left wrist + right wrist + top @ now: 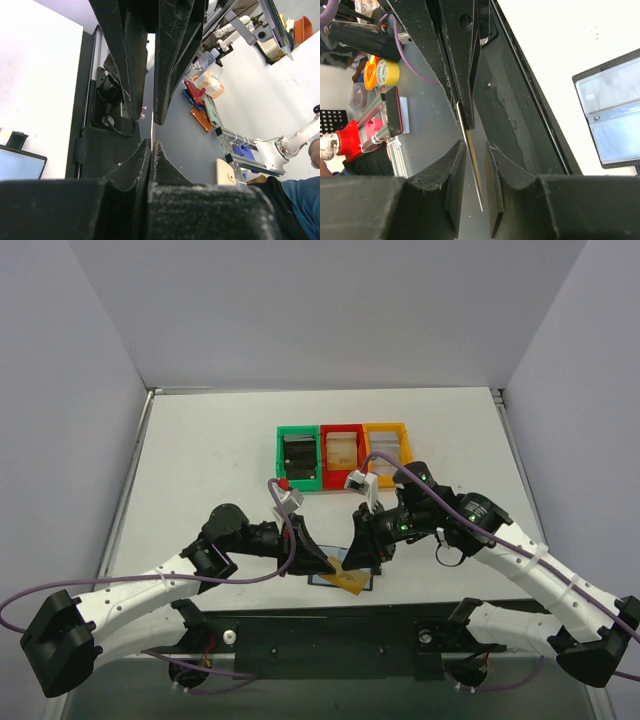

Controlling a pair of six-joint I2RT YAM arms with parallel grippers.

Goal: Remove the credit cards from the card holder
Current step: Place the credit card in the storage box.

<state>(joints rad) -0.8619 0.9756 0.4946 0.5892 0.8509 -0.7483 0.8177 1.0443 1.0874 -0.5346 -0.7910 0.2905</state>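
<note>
Top: tan credit card [350, 582] tilted over card holder [318, 581], lower centre, table.
Left wrist: left jaws pressed together, credit card's thin edge seen between; card holder [20, 162] lower left.
Right wrist: right jaws still apart around credit card [470, 150] edge-on; card holder [612, 110] open, right edge.
Advice: carry card clear, keep pinch firm.

Green plastic bin [281, 455], red plastic bin [342, 427], yellow plastic bin [386, 426] touching in row on white table [210, 450]; black, tan, grey stacks inside.
</note>
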